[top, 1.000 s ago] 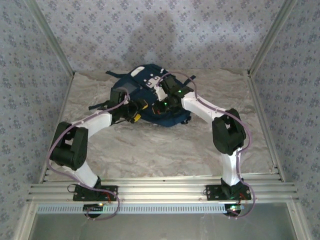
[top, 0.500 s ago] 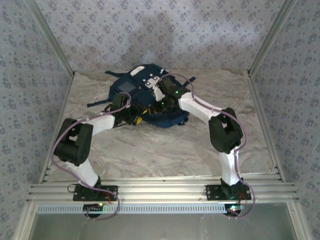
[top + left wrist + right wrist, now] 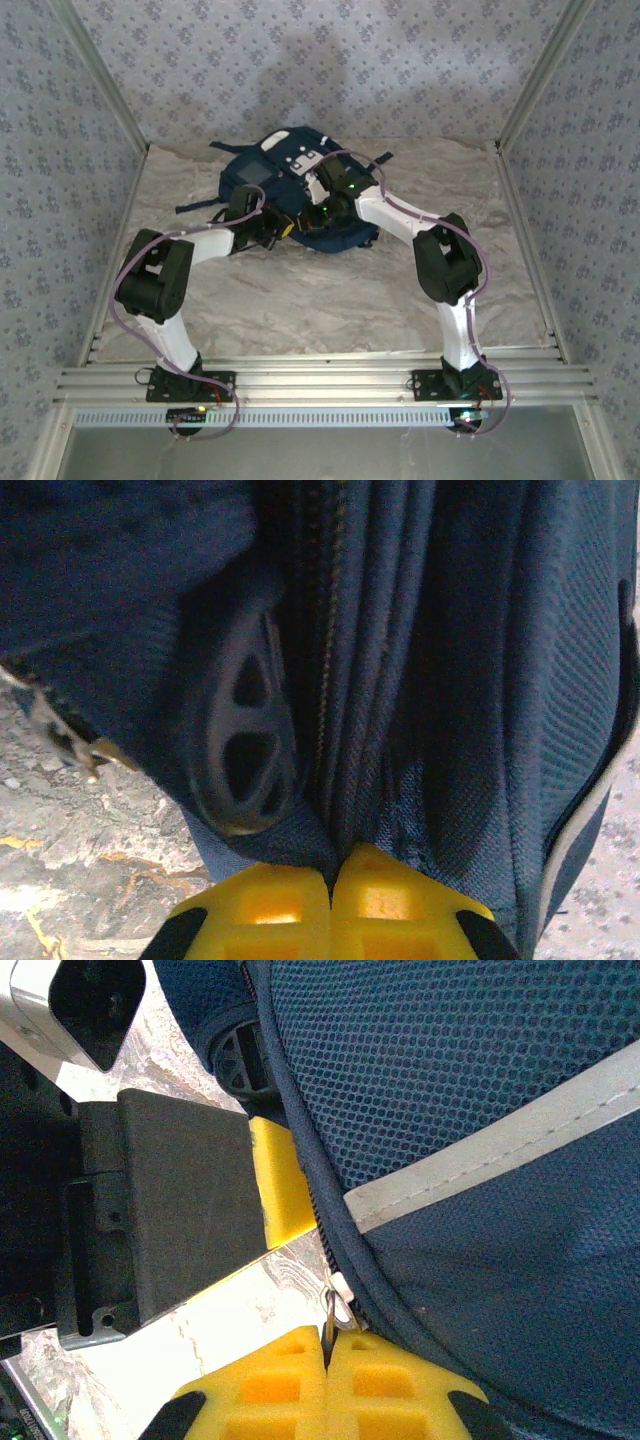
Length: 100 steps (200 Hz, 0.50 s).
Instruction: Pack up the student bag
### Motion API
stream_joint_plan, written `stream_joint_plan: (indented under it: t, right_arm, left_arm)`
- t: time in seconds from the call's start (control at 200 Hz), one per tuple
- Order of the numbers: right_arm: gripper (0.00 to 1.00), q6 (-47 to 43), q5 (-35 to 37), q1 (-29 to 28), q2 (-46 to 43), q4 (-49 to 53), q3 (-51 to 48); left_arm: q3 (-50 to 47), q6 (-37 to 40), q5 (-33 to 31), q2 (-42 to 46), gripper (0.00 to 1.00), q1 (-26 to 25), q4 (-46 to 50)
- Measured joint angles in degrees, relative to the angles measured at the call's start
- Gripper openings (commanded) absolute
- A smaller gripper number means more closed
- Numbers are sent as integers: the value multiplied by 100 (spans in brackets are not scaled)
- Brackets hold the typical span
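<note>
while the student bag (image 3: 285, 165) lies at 12 o'clock on the worktop (image 3: 330, 300), both arms reach in to its near side. the left fingers (image 3: 328, 892) are pressed together, pinching a fold of the bag's blue cloth by the zip (image 3: 322, 680). the right fingers (image 3: 330, 1365) are pressed together too, pinching the small metal zip pull (image 3: 331, 1310) at the bag's edge. a grey buckle (image 3: 245, 740) sits at 9 o'clock from the zip.
</note>
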<state>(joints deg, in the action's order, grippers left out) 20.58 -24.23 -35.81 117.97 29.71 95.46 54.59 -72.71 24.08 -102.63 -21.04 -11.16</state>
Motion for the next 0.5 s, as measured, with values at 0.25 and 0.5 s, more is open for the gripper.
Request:
stream_joint_plan:
  t: [0.25, 0.5]
  right_arm:
    - [0, -179, -31, 74, -50, -50, -267]
    - [0, -820, 55, 413, -420, 214, -592]
  left_arm:
    - [11, 111, -13, -24, 0, 7, 94]
    - [9, 304, 83, 59, 0, 83, 195]
